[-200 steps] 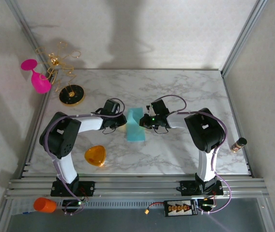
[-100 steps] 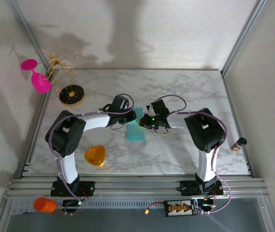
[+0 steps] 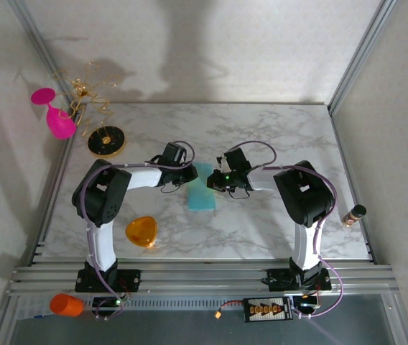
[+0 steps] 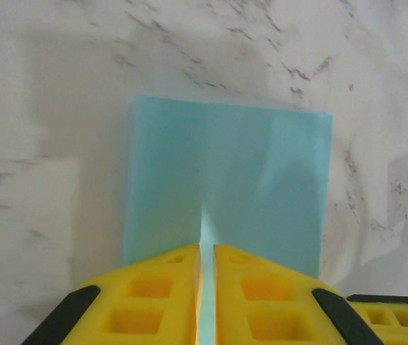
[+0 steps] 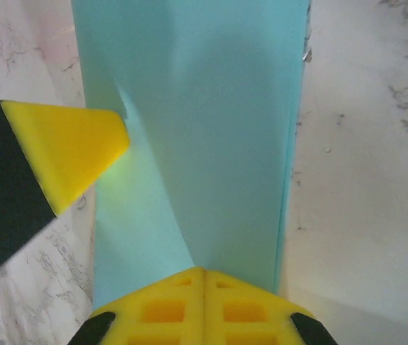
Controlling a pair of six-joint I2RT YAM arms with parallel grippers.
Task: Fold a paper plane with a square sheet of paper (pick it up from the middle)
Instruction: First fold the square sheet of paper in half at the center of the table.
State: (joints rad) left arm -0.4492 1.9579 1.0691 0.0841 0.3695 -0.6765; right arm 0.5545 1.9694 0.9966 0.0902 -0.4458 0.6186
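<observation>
- The left tool [image 4: 206, 248] has its yellow fingers [image 4: 154, 287] all but pressed together, a sliver of teal between them — it sits over the near edge of the square sheet of paper [image 4: 261, 180] at a faint crease that runs up from the fingertips.
- The right tool [image 5: 204, 272] is pressed fully together. A raised ridge in the sheet [image 5: 211, 108] runs straight into its fingertips, so it seems to nip the paper's edge, though the contact itself is hidden under the pads.
- In the right wrist view one yellow finger [image 5: 67, 151] of the left tool reaches in from 9 o'clock and touches the sheet's far side.
- From above, the sheet [image 3: 202, 198] lies near the middle of the marble tabletop [image 3: 276, 136], longer than it is wide. The left tool [image 3: 189, 175] sits at its 10 o'clock and the right tool [image 3: 217, 180] at its 2 o'clock — the two face each other across the upper half.
- An orange rounded-triangle piece [image 3: 141, 231] lies at the sheet's 8 o'clock, well apart.
- A pink glass [image 3: 54, 115] and a gold wire stand on a black base [image 3: 105, 140] are off at 10 o'clock, near the tabletop's far corner.
- A small bottle [image 3: 354, 213] stands at 3 o'clock by the edge.
</observation>
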